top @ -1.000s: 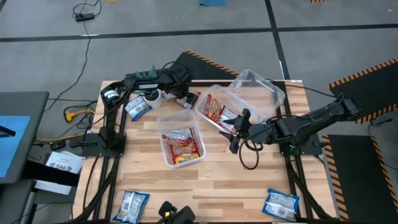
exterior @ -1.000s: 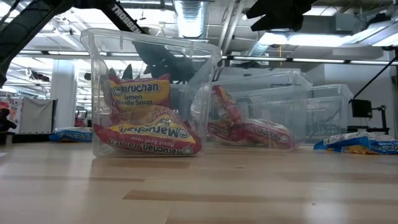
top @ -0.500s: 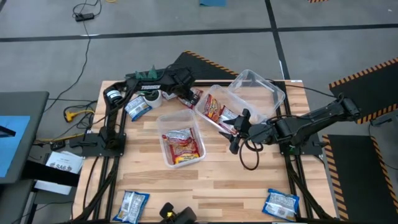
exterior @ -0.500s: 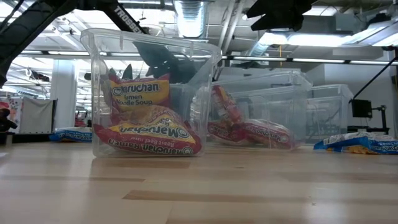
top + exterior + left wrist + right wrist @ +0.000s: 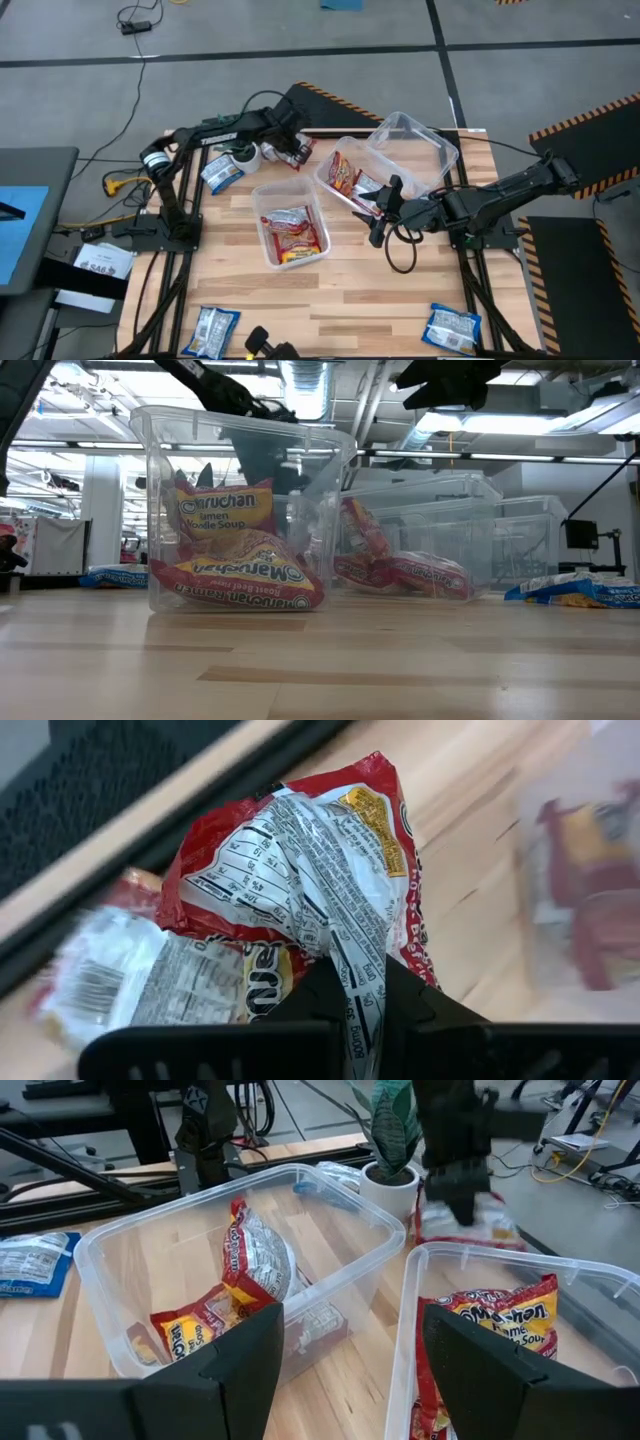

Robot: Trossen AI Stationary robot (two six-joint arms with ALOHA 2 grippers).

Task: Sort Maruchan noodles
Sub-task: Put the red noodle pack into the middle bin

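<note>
Left gripper [image 5: 292, 150] pinches a noodle packet [image 5: 320, 885] at the table's far edge, just beside the potted plant [image 5: 243, 153]. Ahead of the right gripper [image 5: 345, 1345] stand two tubs [image 5: 240, 1240] holding packets; a third tub [image 5: 415, 145] lies beyond them.

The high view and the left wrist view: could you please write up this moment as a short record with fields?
left end effector: shut on a red-and-silver noodle packet, at the table's far edge beside the potted plant
right end effector: open, holding nothing, at the near edge of the middle tub
front tub: holds red-orange-yellow packets
far tub: upright, standing beside the middle tub
blue-and-white packets: loose, two at the near edge, one by the plant
</note>
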